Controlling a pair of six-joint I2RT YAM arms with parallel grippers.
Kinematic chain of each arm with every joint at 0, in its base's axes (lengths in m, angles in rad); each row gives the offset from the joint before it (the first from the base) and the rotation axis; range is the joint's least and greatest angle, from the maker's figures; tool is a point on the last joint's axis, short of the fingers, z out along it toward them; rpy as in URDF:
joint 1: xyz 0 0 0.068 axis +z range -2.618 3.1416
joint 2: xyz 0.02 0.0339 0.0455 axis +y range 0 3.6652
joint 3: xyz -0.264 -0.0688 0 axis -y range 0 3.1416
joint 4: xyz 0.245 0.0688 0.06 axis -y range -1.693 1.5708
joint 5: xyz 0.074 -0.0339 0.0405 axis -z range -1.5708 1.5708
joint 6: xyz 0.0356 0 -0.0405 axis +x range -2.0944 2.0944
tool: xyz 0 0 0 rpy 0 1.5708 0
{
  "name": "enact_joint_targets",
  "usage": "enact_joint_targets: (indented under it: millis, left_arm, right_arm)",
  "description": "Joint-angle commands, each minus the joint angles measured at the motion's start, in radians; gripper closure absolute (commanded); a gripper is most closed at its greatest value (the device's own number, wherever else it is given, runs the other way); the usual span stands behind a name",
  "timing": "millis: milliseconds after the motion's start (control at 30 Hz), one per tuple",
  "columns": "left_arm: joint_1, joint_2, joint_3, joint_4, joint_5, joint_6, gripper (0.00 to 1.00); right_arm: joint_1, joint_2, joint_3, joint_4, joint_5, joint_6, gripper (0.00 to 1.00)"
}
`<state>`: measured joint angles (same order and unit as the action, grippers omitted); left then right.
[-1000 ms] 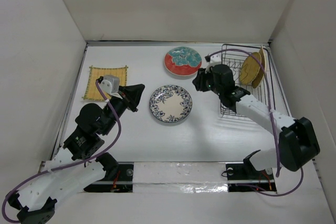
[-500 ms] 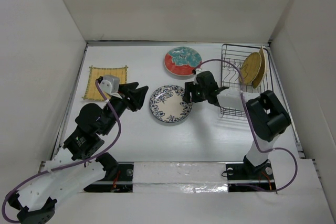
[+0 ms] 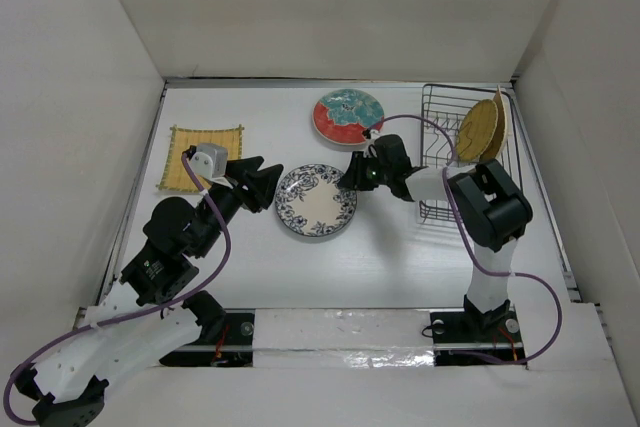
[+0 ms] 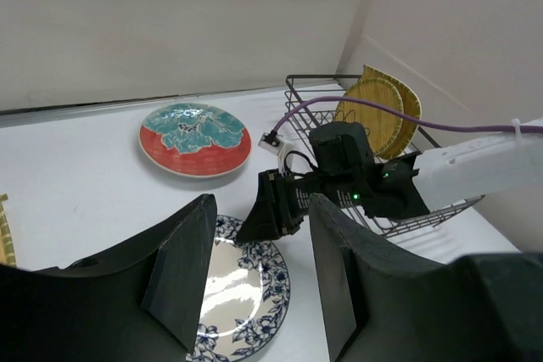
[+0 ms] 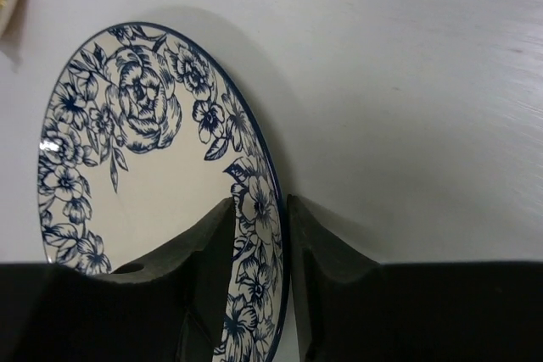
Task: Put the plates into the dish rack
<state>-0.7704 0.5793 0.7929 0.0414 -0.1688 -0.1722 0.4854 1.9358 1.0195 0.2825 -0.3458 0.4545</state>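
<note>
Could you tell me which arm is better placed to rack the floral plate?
Right: the right gripper is closing on the round blue-and-white floral plate near the black wire dish rack; left gripper is open.

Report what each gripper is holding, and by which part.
The right gripper holds nothing yet; it is closing on the blue-and-white floral plate's rim, one finger on each side. The left gripper is open and holds nothing.

Floral plate (image 5: 153, 175) lower rim hidden behind fingers (image 5: 204, 277); dish rack (image 3: 436, 107) partly behind right arm (image 3: 490, 212).
</note>
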Motion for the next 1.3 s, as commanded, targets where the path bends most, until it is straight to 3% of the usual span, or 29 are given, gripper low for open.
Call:
enact_joint_targets:
  millis: [0, 100, 200, 433, 733, 867, 1067, 1167, 1267]
  left_arm:
    - [0.002, -0.009, -0.007, 0.055, 0.008, 0.01, 0.55]
    - [0.002, -0.007, -0.014, 0.058, -0.006, 0.013, 0.55]
    - [0.002, -0.013, -0.006, 0.052, 0.006, 0.01, 0.55]
    - [0.002, -0.019, -0.007, 0.058, 0.005, 0.011, 0.54]
    - [0.002, -0.027, -0.014, 0.055, -0.009, 0.011, 0.54]
    - [0.002, -0.038, -0.012, 0.06, 0.006, 0.008, 0.54]
    - [0.002, -0.042, -0.011, 0.061, 0.023, 0.002, 0.54]
    - [0.002, -0.035, -0.008, 0.058, 0.025, -0.001, 0.54]
    - [0.002, -0.039, -0.007, 0.06, 0.04, -0.004, 0.54]
  right_arm:
    - [0.022, 0.048, -0.006, 0.055, -0.079, 0.059, 0.65]
    - [0.032, 0.055, -0.028, 0.09, -0.09, 0.092, 0.78]
    - [0.032, 0.061, -0.032, 0.106, -0.101, 0.102, 0.99]
    - [0.062, -0.041, -0.087, 0.293, -0.171, 0.223, 1.0]
    - [0.097, -0.359, -0.03, 0.254, -0.084, 0.217, 1.0]
    - [0.033, -0.497, -0.013, 0.176, 0.02, 0.179, 1.0]
    - [-0.235, -0.746, 0.014, -0.032, 0.177, 0.101, 1.0]
    - [-0.358, -0.822, 0.08, -0.155, 0.392, 0.027, 1.0]
    - [-0.456, -0.841, 0.16, -0.219, 0.479, -0.045, 1.0]
